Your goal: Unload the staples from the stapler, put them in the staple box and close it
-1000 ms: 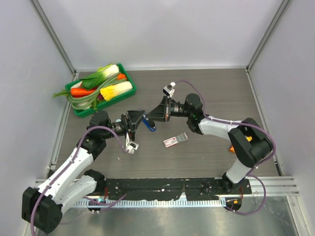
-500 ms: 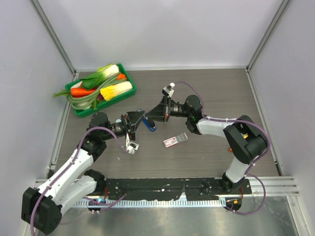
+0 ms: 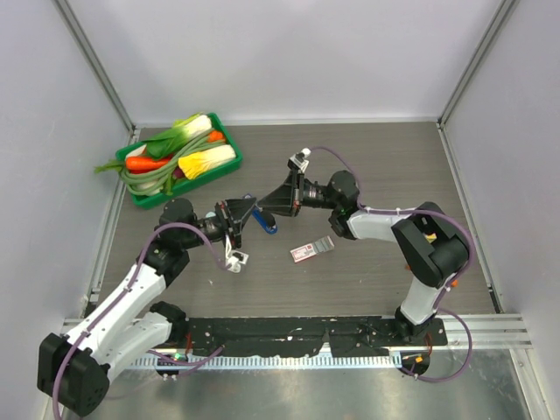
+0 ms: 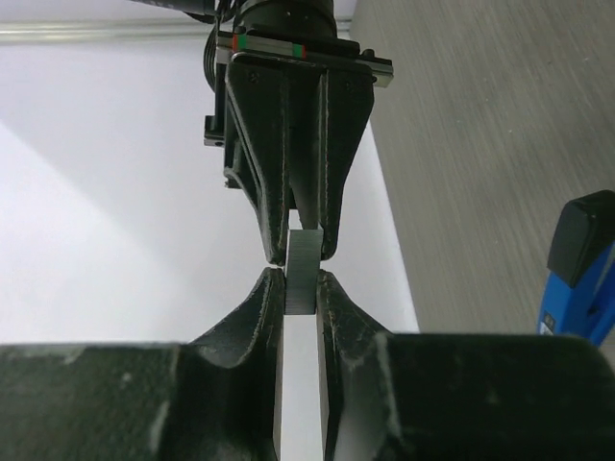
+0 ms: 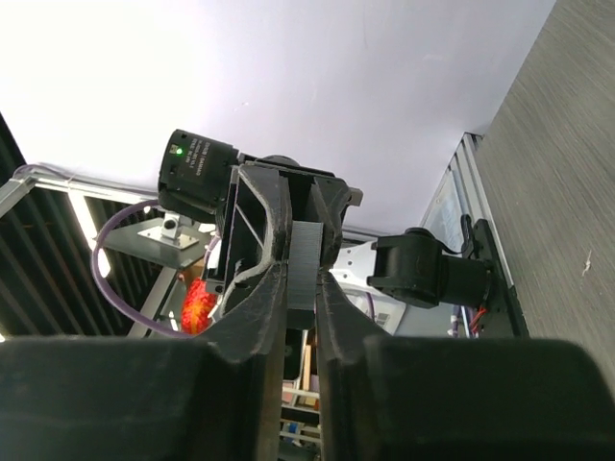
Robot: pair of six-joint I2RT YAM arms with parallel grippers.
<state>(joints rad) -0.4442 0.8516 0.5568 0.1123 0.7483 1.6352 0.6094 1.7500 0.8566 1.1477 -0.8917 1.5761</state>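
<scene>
One strip of staples [image 4: 302, 272] sits in mid-air, clamped at one end by the left gripper [image 4: 299, 288] and at the other by the right gripper [image 5: 301, 283], the two meeting tip to tip. A blue stapler [image 4: 579, 272] lies just beside the left gripper on the table [image 3: 394, 175].

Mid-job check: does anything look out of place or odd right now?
Nothing looks spilled or damaged. The one odd thing: the left pincer and the right pincer both pinch the staples at once, in mid-air near the blue stapler. Greens overhang the green tray's left rim.
</scene>
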